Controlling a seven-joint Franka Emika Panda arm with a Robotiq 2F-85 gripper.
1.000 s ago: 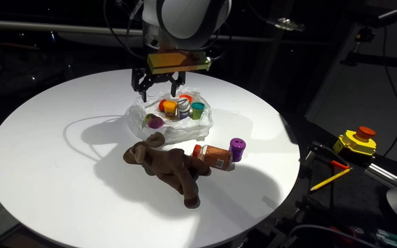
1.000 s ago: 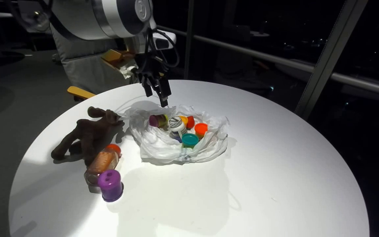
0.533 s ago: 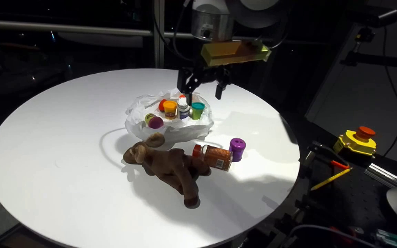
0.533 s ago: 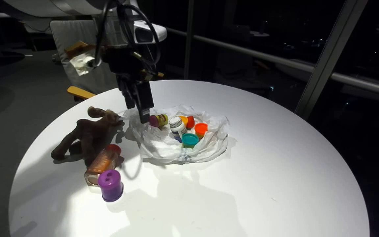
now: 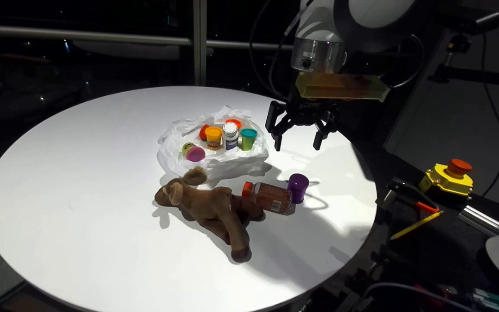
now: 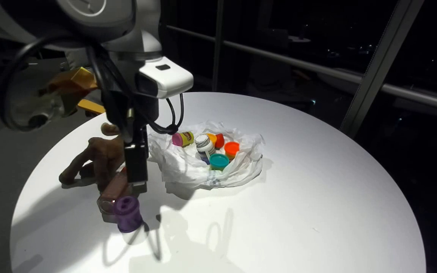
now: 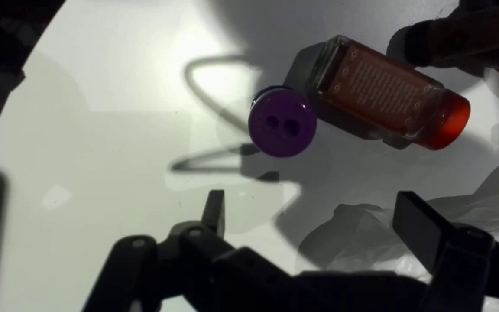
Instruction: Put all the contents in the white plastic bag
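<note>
My gripper point(image 5: 297, 145) hangs open above the table, its fingers wide apart in the wrist view with nothing between them. Beneath and slightly ahead of it stands the purple pot point(image 7: 282, 122), upright. Against that pot lies an orange-brown bottle with a red cap point(image 7: 379, 93). The brown plush animal point(image 5: 210, 206) sprawls beside the bottle, close to the white plastic bag point(image 5: 228, 169). Spread on the table, the bag holds several small pots, among them a yellow one point(image 5: 214, 138) and a teal-lidded one point(image 5: 248, 139), plus a white bottle point(image 6: 204, 146). The arm partly covers the plush in an exterior view.
Everything rests on a round white table point(image 5: 80, 208). Past its edge, a dark bench carries a yellow box with a red button point(image 5: 448, 180) and a yellow pencil point(image 5: 416, 225). Cables point(image 6: 102, 83) loop from the wrist of the arm.
The open gripper has swung away from over the bag toward the purple pot. The bag, the pots, the bottle and the plush have stayed in place.
</note>
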